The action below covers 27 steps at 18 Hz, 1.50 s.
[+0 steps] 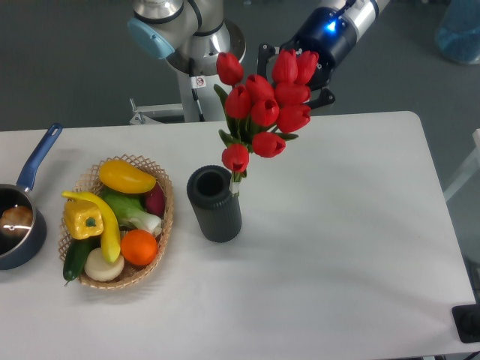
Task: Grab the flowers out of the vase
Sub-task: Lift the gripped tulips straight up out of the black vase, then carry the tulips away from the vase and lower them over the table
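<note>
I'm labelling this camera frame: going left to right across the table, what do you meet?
Saucepan → basket → vase → flowers, held up in the claw.

A bunch of red tulip flowers (265,109) with green leaves, being held up in the air, tilted, stems hanging just beside the rim of the vase (214,204), the dark ribbed vase being left standing upright on the white table, round mouth open

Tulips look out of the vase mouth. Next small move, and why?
Probably lift a bit higher. The gripper holds the flowers near the buds, and the stem ends hang right beside the rim of the vase, whose mouth shows empty; more height should clear it.
</note>
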Each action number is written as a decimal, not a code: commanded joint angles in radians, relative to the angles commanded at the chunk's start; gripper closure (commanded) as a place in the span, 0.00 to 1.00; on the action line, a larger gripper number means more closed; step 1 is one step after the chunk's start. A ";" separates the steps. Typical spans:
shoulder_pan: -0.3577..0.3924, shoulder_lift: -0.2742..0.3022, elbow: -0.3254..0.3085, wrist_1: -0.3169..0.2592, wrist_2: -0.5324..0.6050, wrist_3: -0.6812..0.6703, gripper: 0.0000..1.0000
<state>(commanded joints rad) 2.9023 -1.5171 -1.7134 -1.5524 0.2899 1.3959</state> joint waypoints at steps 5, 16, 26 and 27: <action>0.034 -0.014 0.000 0.008 0.000 0.002 1.00; 0.061 -0.193 0.001 0.150 0.173 0.058 1.00; -0.024 -0.360 0.187 0.212 0.684 0.087 1.00; -0.035 -0.367 0.192 0.213 0.711 0.083 1.00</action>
<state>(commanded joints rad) 2.8671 -1.8837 -1.5218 -1.3392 1.0014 1.4788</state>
